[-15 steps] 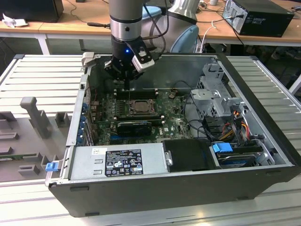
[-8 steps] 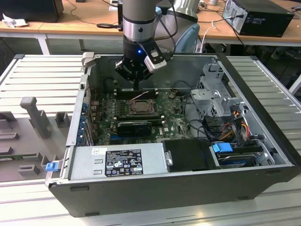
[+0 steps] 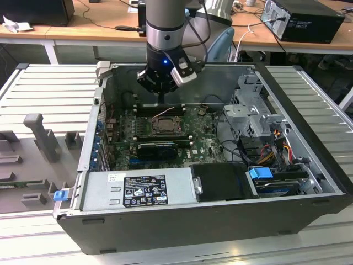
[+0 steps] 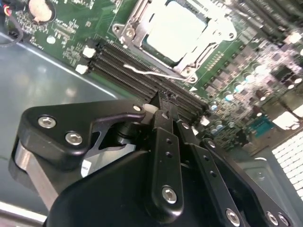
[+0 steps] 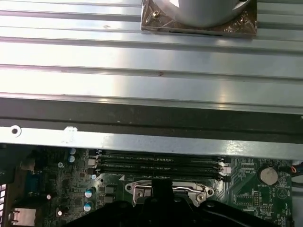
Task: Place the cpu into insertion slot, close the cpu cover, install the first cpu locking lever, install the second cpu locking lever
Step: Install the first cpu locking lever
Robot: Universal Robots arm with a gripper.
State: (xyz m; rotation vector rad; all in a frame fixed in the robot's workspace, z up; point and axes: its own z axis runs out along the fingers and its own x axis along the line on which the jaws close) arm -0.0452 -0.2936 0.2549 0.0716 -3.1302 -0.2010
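Note:
The cpu [image 4: 176, 29] lies pale and flat in the insertion slot [image 3: 164, 126] on the green board. The silvery cpu cover [image 4: 215, 34] lies down around it as a frame. A thin silvery locking lever [image 4: 154, 73] runs along the socket's side facing the memory slots, with its end standing free. My gripper [image 4: 166, 99] hangs over the memory slots just beside that side of the socket, its black fingers [image 4: 163, 127] pressed together and holding nothing. In the exterior view the gripper [image 3: 161, 101] stands just behind the socket. The socket's edge [image 5: 165, 191] peeks above the gripper in the first wrist view.
Black memory slots [image 5: 158, 163] run between the socket and the case wall [image 5: 151, 118]. A long black card [image 3: 157, 148] lies in front of the socket. The power supply [image 3: 138, 190], the drive cage [image 3: 251, 113] and the cables [image 3: 276, 149] take up the front and the exterior view's right.

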